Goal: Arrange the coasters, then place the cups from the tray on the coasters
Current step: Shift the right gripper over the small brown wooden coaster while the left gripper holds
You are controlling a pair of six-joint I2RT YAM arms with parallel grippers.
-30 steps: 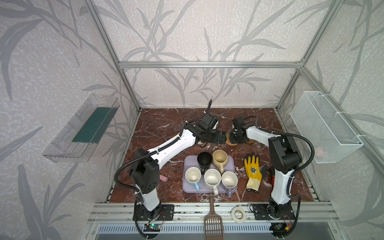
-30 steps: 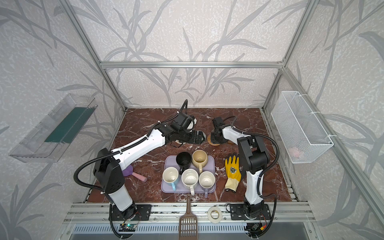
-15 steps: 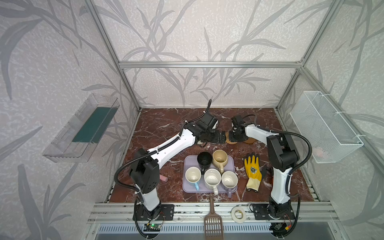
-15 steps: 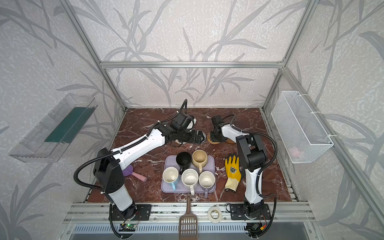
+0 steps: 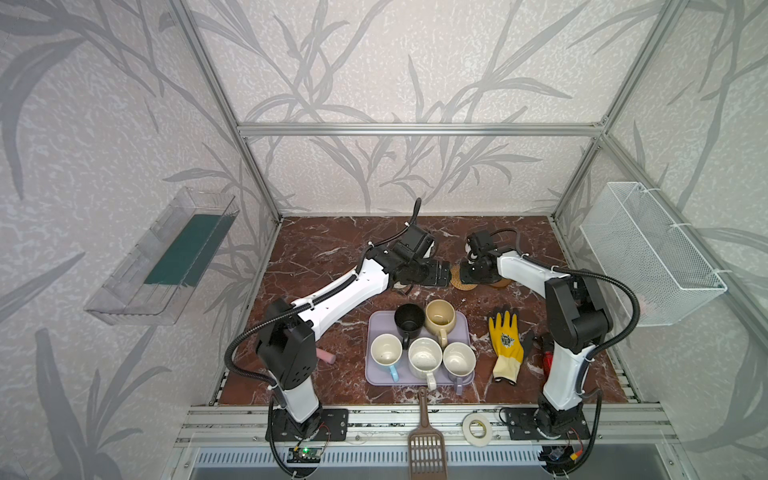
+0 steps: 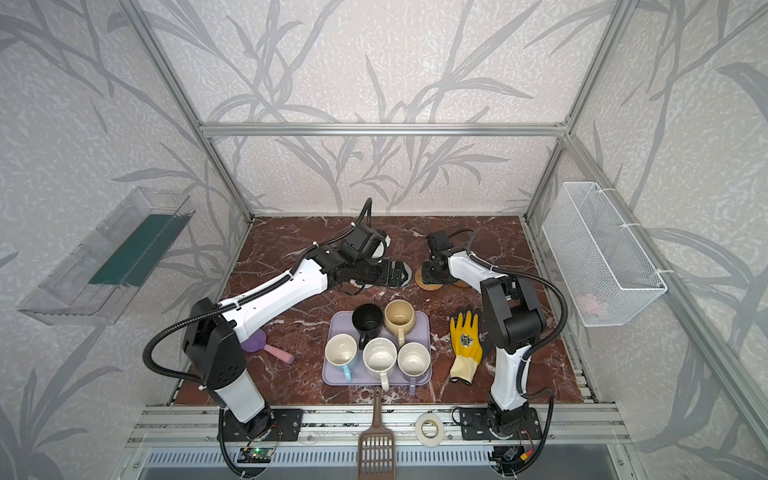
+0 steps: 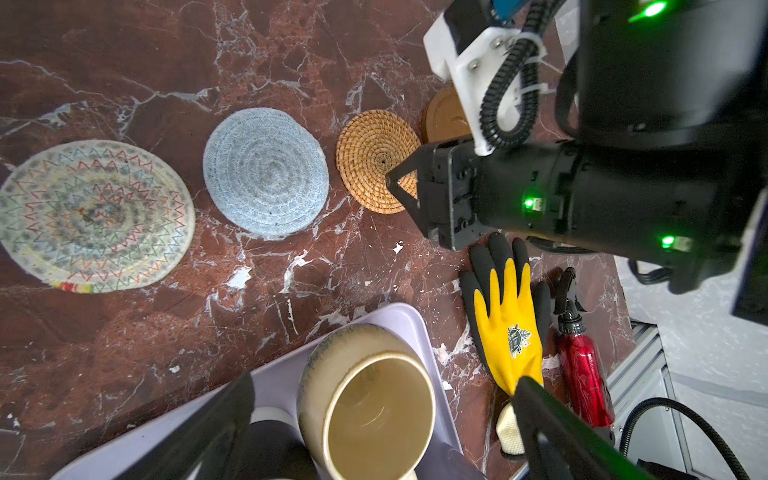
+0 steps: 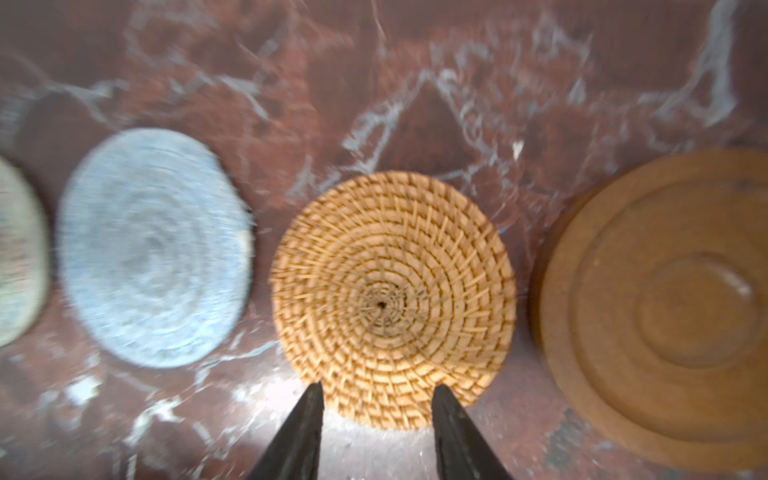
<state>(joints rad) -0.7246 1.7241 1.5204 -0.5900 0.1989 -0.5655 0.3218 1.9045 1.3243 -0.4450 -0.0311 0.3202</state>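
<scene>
Four coasters lie in a row at the back: cream woven [image 7: 93, 216], grey-blue [image 7: 266, 172], tan rattan [image 8: 392, 299] and amber-brown [image 8: 665, 303]. My right gripper [image 8: 376, 390] is open, its tips either side of the rattan coaster's near edge; the coaster lies flat on the table. My left gripper [image 7: 384, 390] stands wide open and holds nothing, raised beside the row in a top view [image 5: 436, 274]. The lavender tray [image 5: 380, 322] holds the black [image 5: 409, 319], beige [image 5: 440, 318], light blue [image 5: 386, 353], cream-white [image 5: 424, 358] and lavender-grey [image 5: 459, 359] cups.
A yellow glove [image 5: 505, 345] and a red bottle [image 7: 582, 374] lie right of the tray. A pink-handled purple scoop [image 6: 270, 349] lies to its left. At the front rail are a brown scoop [image 5: 428, 440] and a tape roll [image 5: 477, 428]. A wire basket [image 5: 648, 253] hangs on the right wall.
My right gripper's jaws have spread apart at the rattan coaster, and the wrist has risen slightly. The left arm has not moved.
</scene>
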